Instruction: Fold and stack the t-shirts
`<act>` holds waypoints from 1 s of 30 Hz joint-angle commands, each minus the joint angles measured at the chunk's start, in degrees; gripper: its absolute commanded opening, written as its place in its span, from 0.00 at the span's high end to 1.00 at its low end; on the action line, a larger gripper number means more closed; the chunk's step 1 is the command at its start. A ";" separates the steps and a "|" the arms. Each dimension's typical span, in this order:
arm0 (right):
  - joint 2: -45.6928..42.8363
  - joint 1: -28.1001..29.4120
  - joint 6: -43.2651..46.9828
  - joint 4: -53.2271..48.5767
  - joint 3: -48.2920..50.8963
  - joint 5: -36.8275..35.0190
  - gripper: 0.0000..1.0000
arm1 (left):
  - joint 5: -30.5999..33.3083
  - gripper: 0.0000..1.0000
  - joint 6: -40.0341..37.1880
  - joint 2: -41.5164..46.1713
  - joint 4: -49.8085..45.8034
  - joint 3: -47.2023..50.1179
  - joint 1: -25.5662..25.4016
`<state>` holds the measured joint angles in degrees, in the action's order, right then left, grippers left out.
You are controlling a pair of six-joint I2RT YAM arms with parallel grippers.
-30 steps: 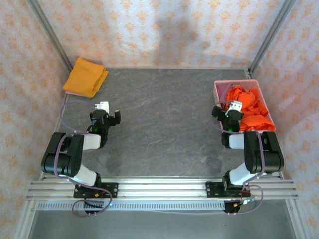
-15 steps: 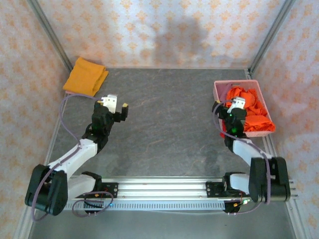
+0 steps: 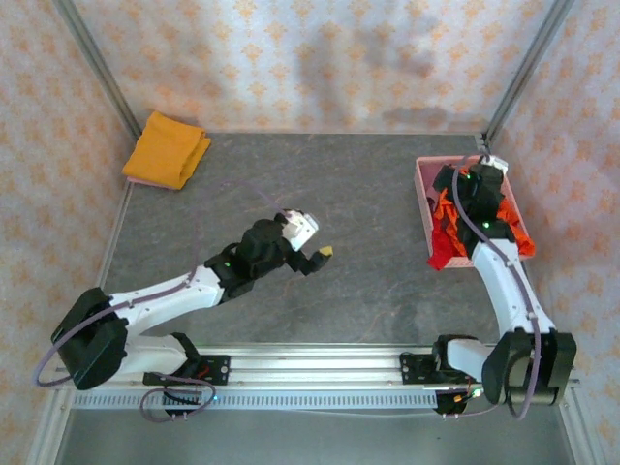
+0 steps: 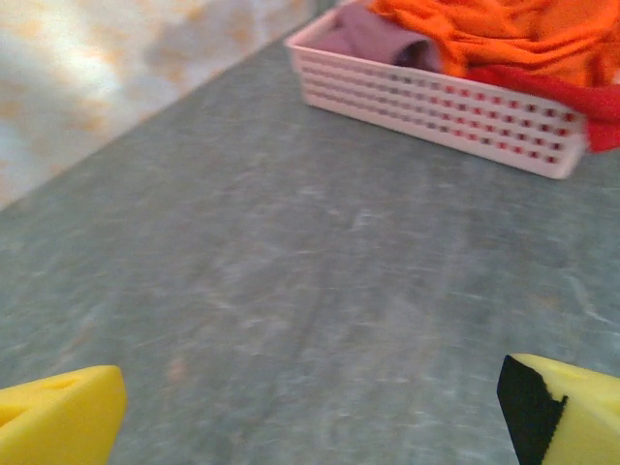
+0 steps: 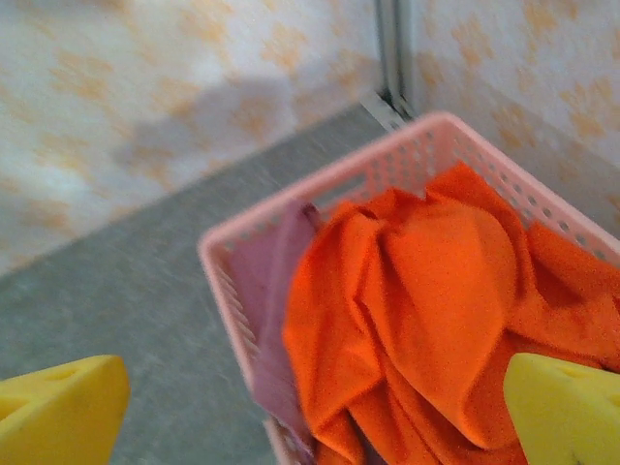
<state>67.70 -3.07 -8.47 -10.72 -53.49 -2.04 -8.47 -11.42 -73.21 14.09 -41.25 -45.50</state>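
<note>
Fingers apart on left end effector [image 4: 310, 412] and right end effector [image 5: 310, 417], the latter above orange shirt [image 5: 426, 281] in the basket: likely soft, limp; pinch a raised fold.

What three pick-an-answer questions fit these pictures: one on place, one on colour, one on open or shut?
1. Where is the folded yellow shirt? A far left corner; B middle; C near right corner.
2. What colour is the basket? A blue; B pink; C green.
3. How is the left pincer? A shut on a shirt; B shut, empty; C open.
Answers: 1 A, the top view shows it there; 2 B, its lattice wall is pink; 3 C, its fingertips stand wide apart.
</note>
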 commanded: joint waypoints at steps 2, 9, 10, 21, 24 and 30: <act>7.78 -3.09 -2.94 -11.22 -3.81 -2.40 0.01 | -4.10 0.00 1.18 -3.63 1.57 -4.44 -3.35; 21.32 -9.21 -5.96 -10.28 -8.19 1.38 0.15 | -7.10 0.00 3.41 -7.27 5.64 -5.85 -4.60; 22.98 -9.54 -5.87 -10.48 -9.14 2.02 0.23 | -7.09 0.00 3.55 -7.51 5.85 -5.95 -4.68; 9.55 -9.65 -6.73 -10.23 -9.06 7.62 1.00 | -5.77 0.00 2.96 -8.38 5.14 -5.85 -4.76; 2.08 -9.62 -6.56 -9.34 -7.68 10.21 1.00 | -6.04 0.00 2.54 -9.00 5.52 -5.95 -4.72; -8.37 -6.65 -2.95 -8.88 -10.11 16.81 1.00 | -6.19 0.00 5.18 -11.53 10.30 -5.97 -4.73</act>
<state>62.15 -11.66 -13.74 -21.06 -61.82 10.72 -14.59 -8.34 -83.55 19.99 -46.00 -49.89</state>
